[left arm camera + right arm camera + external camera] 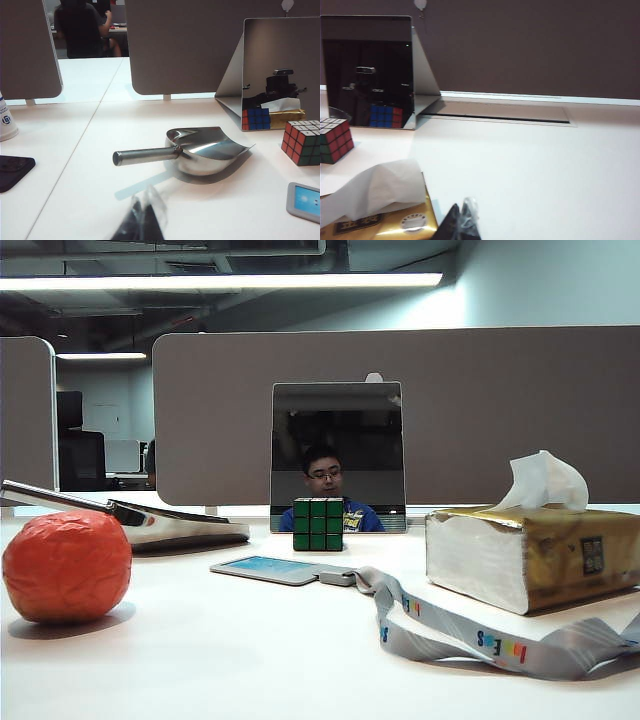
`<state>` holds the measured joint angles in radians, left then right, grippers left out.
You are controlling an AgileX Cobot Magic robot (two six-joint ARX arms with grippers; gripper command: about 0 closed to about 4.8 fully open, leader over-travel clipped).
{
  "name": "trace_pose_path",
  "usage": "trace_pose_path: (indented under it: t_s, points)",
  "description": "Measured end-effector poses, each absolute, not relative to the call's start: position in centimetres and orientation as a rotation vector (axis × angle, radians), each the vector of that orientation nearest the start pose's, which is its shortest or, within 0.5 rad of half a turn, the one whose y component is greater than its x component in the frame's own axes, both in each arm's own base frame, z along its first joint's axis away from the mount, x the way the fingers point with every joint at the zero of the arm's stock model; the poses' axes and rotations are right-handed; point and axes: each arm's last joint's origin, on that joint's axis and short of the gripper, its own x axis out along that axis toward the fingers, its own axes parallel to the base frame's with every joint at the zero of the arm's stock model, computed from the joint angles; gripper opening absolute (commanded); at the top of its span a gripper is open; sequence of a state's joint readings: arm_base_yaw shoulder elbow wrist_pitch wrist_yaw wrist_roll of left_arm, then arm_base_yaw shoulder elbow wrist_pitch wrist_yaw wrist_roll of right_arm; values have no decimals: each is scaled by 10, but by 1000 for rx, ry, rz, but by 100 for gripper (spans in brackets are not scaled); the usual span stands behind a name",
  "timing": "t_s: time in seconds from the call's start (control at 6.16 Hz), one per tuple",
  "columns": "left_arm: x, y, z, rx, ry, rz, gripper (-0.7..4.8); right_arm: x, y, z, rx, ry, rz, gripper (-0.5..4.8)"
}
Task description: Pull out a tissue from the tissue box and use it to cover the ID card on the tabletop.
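Landmark: tissue box, gold soft pack w/ whitish end, on tabletop; all places below rel. to it
Tissue: white sheet sticking up out of box's top slot, crumpled, not pulled free; also seen in right wrist view lying over gold top
ID card: flat on tabletop, blue face up, well to the side of box's whitish end; uncovered; corner of it shows in left wrist view
Lanyard: grey ribbon w/ coloured letters, runs from card's clip across in front of box; lies betw. box & camera
Rubik's cube: beyond card, further back than box; green face fwd
Mirror: upright behind cube
Metal scoop: past card, far side from box
Orange ball: furthest from box, in front of scoop
Left gripper: only dark tips show, near scoop, nothing held; fully shut
Right gripper: tips just beside box's gold top, pressed together, empty
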<state>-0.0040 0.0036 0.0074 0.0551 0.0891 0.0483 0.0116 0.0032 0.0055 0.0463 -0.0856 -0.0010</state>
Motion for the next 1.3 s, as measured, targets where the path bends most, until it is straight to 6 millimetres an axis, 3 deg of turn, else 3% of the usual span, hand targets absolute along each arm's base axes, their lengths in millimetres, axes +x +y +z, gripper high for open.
trace_pose_path:
  t_s: [0.65, 0.81, 0.97, 1.14, 1.3]
  points:
    - [97, -3, 171, 51, -61, -92, -6, 96, 10, 171, -10, -59, 318, -6]
    - [97, -3, 171, 51, -61, -92, -6, 94, 13, 171, -5, -61, 451, 25]
    - [97, -3, 171, 7, -58, -93, -6, 92, 19, 168, 46, -12, 598, 127]
    - [97, -6, 171, 8, -59, -188, -6, 93, 23, 167, 48, -7, 486, 128]
    - [96, -8, 171, 10, -59, -260, -6, 93, 25, 167, 25, -12, 492, 152]
